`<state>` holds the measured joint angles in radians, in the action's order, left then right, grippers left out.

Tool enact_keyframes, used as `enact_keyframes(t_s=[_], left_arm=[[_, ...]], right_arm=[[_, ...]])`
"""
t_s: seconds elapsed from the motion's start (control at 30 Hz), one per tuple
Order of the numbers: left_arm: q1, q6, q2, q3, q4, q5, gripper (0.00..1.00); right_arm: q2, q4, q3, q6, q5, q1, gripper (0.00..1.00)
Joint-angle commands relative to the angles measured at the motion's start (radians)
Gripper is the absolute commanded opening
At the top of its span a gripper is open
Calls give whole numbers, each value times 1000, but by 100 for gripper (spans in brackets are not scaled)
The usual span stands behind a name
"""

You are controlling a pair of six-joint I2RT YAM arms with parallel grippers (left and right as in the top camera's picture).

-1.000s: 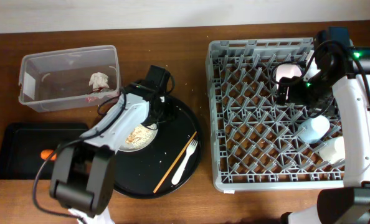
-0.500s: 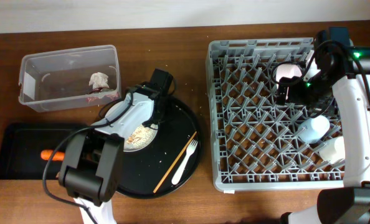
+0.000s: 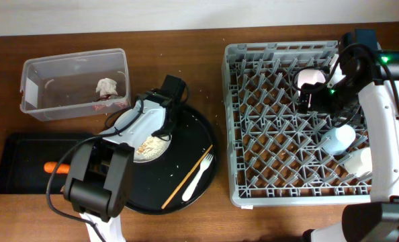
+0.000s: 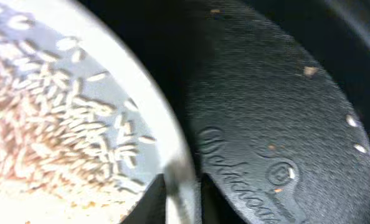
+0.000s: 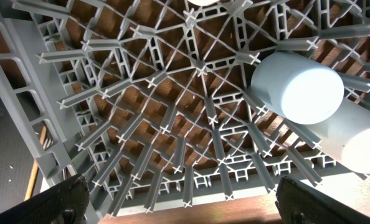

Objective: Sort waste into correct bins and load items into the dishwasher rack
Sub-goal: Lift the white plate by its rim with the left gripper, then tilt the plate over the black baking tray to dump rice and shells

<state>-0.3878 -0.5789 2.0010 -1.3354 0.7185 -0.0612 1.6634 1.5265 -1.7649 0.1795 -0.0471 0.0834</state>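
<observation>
The white plate (image 3: 142,144) with beige food scraps (image 4: 60,124) lies on the round black tray (image 4: 278,112). My left gripper (image 4: 184,200) is shut on the plate's right rim (image 4: 172,155), one finger on each side. In the overhead view the left gripper (image 3: 167,130) sits at that rim. The white fork (image 3: 199,176) and chopstick (image 3: 186,178) lie on the round tray to the right. My right gripper (image 5: 185,205) hangs open over the dishwasher rack (image 3: 280,134), holding nothing. The light blue cup (image 5: 303,84) and small white cup (image 5: 359,143) lie in the rack.
The clear tub (image 3: 75,84) at the back left holds the paper wad (image 3: 107,87). The shallow black tray (image 3: 25,165) at the front left holds the carrot piece (image 3: 55,167). A white bowl (image 3: 310,77) stands in the rack near the right arm.
The left gripper has closed onto the plate's rim after its arm came down a little over the round tray. The right arm has not moved.
</observation>
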Motion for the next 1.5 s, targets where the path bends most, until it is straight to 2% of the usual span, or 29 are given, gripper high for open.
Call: enact_keyframes(t_s=[0.0, 0.1, 0.4, 0.73, 1.1, 1.3, 1.47], left_arm=[[0, -4, 14, 7, 32, 12, 8], [0, -4, 14, 7, 74, 12, 1], [0, 20, 11, 0, 188, 11, 1], [-1, 35, -85, -114, 356, -27, 1], [0, 34, -171, -130, 500, -108, 1], [0, 34, -177, -238, 623, -185, 1], [89, 35, -179, -306, 690, -216, 1]], right_arm=[[-1, 3, 2, -7, -6, -6, 99], [-1, 3, 2, -8, -6, -6, 98], [-1, 3, 2, -8, -6, -6, 98], [-1, 3, 2, -7, -6, -5, 98], [-1, 3, 2, -7, -6, -5, 99], [-1, 3, 2, -7, -6, -6, 98], [-1, 4, 2, -8, -6, -5, 99]])
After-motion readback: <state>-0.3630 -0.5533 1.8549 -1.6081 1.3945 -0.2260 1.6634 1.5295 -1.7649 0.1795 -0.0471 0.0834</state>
